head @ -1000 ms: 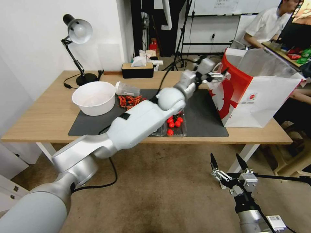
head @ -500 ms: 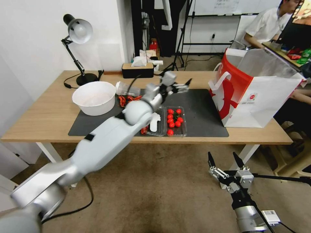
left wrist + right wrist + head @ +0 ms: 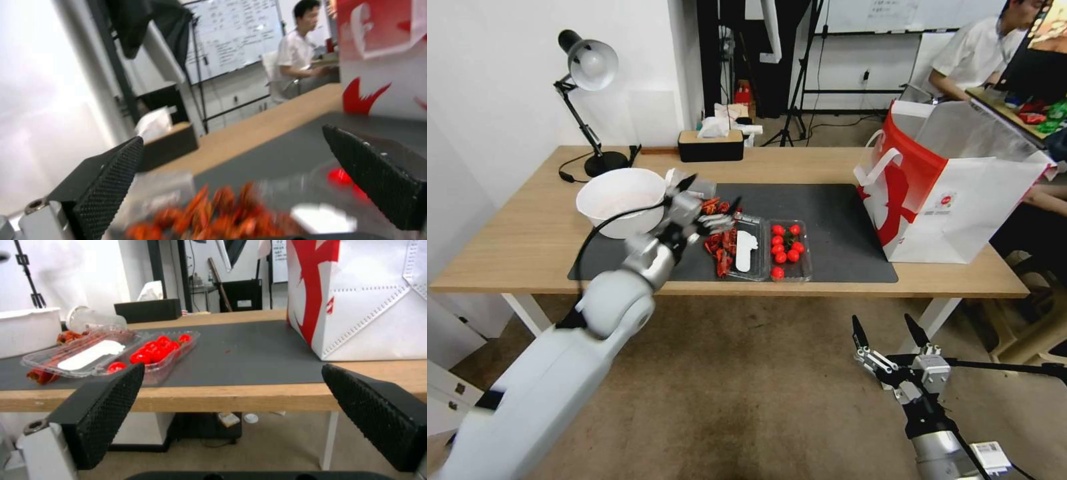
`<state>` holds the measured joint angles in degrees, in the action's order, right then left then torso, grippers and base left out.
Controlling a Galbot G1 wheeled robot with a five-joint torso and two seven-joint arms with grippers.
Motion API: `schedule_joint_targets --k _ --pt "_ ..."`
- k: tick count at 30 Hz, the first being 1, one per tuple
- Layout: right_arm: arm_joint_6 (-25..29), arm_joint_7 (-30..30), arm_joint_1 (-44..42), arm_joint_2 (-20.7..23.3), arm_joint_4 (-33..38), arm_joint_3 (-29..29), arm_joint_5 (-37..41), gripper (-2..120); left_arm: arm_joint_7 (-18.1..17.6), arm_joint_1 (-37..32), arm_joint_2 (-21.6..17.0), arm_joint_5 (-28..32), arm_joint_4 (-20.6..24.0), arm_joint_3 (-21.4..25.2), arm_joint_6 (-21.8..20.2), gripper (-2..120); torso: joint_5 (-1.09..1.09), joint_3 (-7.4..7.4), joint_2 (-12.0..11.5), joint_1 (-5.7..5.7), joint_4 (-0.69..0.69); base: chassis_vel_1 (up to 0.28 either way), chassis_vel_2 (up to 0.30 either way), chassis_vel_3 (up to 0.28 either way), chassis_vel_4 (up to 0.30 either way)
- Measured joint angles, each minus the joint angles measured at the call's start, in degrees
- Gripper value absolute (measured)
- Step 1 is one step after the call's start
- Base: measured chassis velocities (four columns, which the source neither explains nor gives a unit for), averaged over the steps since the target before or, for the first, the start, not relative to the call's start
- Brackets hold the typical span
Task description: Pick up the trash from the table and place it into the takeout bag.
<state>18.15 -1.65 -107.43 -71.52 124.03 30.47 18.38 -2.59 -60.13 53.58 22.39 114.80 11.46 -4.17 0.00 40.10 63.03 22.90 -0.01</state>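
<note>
Left gripper [image 3: 710, 200] swung back from the takeout bag [image 3: 954, 193] at right to centre-left of frame, fingers apart and empty above red scraps [image 3: 720, 237] by the clear plastic cup [image 3: 690, 181], right gripper [image 3: 887, 333] spread low at lower right.

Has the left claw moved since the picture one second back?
Yes. The left claw has swung from the takeout bag across the table to the white bowl, open above red scraps.
</note>
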Motion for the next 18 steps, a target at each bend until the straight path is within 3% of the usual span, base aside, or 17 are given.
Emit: schedule_joint_targets --k 5,11,18 --pt "-0.1 0.0 0.3 0.3 0.0 -0.4 0.0 100 -0.8 -9.7 2.1 -1.7 2.2 5.7 2.0 100 0.00 0.00 0.0 0.00 0.00 0.000 0.000 0.000 0.000" --pt "-0.5 0.0 1.0 0.8 0.0 -1.6 -0.2 100 -0.5 -22.3 7.4 -6.9 3.4 12.6 5.7 100 0.00 0.00 0.0 0.00 0.01 0.000 0.000 0.000 0.000" --pt "-0.9 -0.3 1.8 1.4 0.0 -1.8 0.0 100 -1.7 -29.6 11.6 -10.8 3.4 16.6 8.7 100 -0.01 0.01 0.0 0.01 0.02 0.000 0.000 0.000 0.000"
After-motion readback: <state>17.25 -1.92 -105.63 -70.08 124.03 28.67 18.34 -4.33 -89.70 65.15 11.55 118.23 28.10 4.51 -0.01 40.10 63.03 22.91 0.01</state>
